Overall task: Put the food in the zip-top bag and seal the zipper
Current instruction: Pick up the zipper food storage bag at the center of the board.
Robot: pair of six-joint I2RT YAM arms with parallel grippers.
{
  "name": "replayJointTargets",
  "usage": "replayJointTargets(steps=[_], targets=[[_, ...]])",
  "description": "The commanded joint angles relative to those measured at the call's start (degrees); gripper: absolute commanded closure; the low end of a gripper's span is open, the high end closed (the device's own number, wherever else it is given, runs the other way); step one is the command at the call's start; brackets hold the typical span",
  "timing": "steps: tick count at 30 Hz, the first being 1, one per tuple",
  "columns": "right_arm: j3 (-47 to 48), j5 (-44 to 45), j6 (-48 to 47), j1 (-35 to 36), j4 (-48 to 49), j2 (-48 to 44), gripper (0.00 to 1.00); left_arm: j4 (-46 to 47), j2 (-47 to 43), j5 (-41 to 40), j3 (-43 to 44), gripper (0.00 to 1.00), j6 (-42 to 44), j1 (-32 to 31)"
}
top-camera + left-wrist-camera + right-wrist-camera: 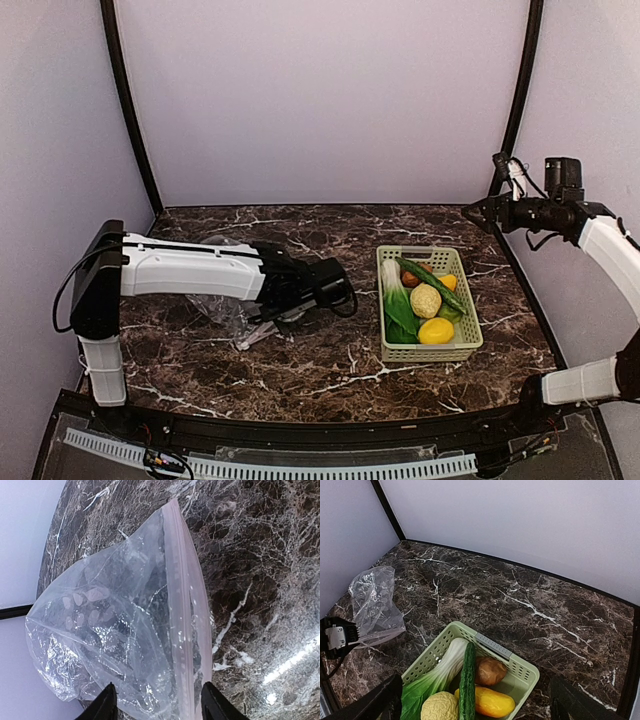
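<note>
Clear, crumpled zip-top bag lying at left, pale zipper strip along its mouth edge. Piled in light-green basket, close together: bok choy, long green vegetable, tan bumpy lump, lemon.

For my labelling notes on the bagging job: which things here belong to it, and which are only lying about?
Job: zip-top bag, its zipper, bok choy, lemon, tan bumpy lump, long green vegetable.
Lying about: green basket, marble table.
</note>
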Motion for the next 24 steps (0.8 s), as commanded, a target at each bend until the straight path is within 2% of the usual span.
replayJointTargets(steps=[1,6,17,24], targets=[[-1.43,0.28,-2.51,-0.17,2.82,-1.59,0.01,-2.1,1.73,-1.99,1.94,0.46,-1.16,-0.1],[-1.34,-1.79,-1.95,-0.21,2.7,-2.3,0.01,0.57,4.52,-1.98,2.87,0.4,-1.27,-0.9],[-2.25,-3.47,-1.98,-0.19,2.96,-4.17,0.01,-2.18,11.84,-9.48,5.42,0.56,-3.95,-0.92],[-2.4,-4.89,-1.37,-0.13,3.37,-4.16,0.01,-4.43,15.64,-14.48,7.0,0.62,-5.24,-0.89]])
